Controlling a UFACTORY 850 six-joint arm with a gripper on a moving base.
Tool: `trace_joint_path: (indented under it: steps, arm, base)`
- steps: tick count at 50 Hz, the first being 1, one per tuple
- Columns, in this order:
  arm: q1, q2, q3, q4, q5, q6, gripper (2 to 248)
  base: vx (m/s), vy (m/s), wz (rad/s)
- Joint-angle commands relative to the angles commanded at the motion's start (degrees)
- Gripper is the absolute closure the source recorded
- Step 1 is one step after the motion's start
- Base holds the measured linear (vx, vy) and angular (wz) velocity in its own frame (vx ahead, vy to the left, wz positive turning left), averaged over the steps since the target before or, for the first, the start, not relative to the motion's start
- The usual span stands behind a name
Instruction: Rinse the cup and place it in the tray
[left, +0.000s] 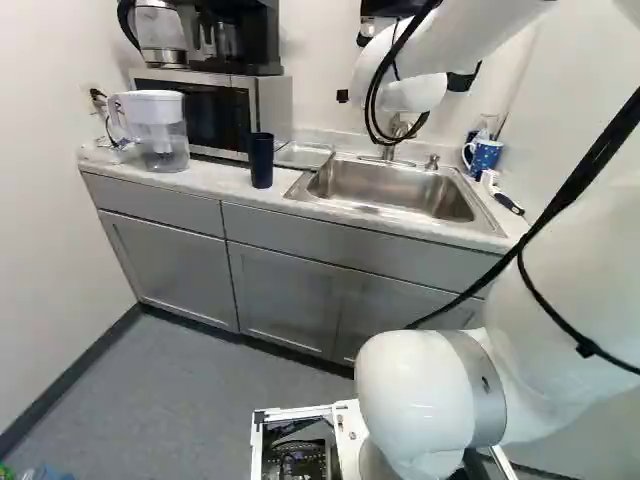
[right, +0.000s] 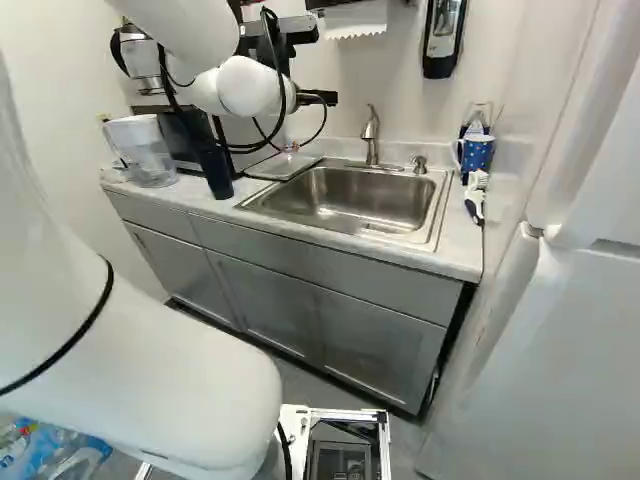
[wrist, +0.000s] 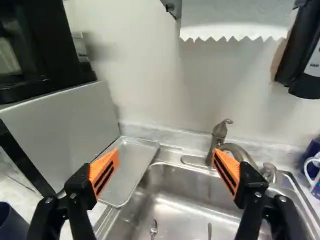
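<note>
Pincer (wrist: 166, 162) standing wide open, gripping nothing. Cup (left: 261, 160) standing near tabletop's (left: 218, 182) front edge, probably handling light, stiff, slippery once wet; needing mid-wall grip.

Can see paper towel (wrist: 232, 17) w/ zigzag edge up high, ahead of gripper (left: 403, 88). Black wall box (right: 441, 55) up high, ahead + R. Microwave (left: 268, 108) ahead + L, w/ black coffee maker (left: 258, 50) + see-thru kettle (left: 160, 32) on top. Water jug (left: 163, 135) far L. Blue dotty mug (right: 476, 153) + brush (right: 474, 206) low, to R. Spoon (wrist: 153, 228) down low, ahead.
</note>
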Motion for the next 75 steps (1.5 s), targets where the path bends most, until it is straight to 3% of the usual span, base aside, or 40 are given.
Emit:
trace_joint_path:
  steps: [58,75]
  arm:
    - [0.0,-0.1,-0.1,0.0,0.0,0.0,3]
    - [-0.9,-3.4,-3.1,0.0,0.0,0.0,3]
  base:
    - [0.013,-0.006,0.053]
    - [0.0,0.0,0.0]
